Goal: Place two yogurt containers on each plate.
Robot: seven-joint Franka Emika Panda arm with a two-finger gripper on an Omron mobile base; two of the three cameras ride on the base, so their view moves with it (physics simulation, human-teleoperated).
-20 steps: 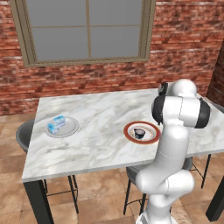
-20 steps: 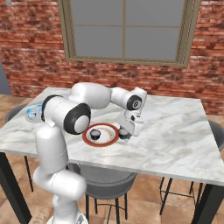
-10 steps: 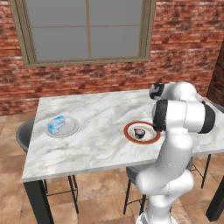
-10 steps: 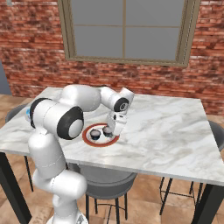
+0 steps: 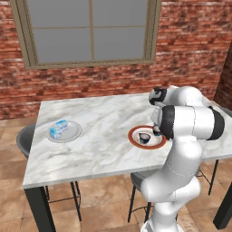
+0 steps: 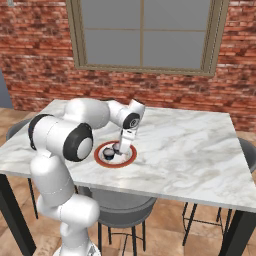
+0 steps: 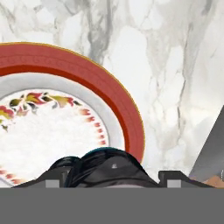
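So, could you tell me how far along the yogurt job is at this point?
Done: two light blue yogurt cups sit on the grey plate, and one dark cup on the red-rimmed plate. In hand: the gripper holds the second dark cup over that plate. Left: releasing it there.

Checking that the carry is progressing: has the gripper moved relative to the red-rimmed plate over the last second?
Yes. In the right base view the gripper was past the red-rimmed plate's right edge; now it is over the plate, holding a dark yogurt cup.
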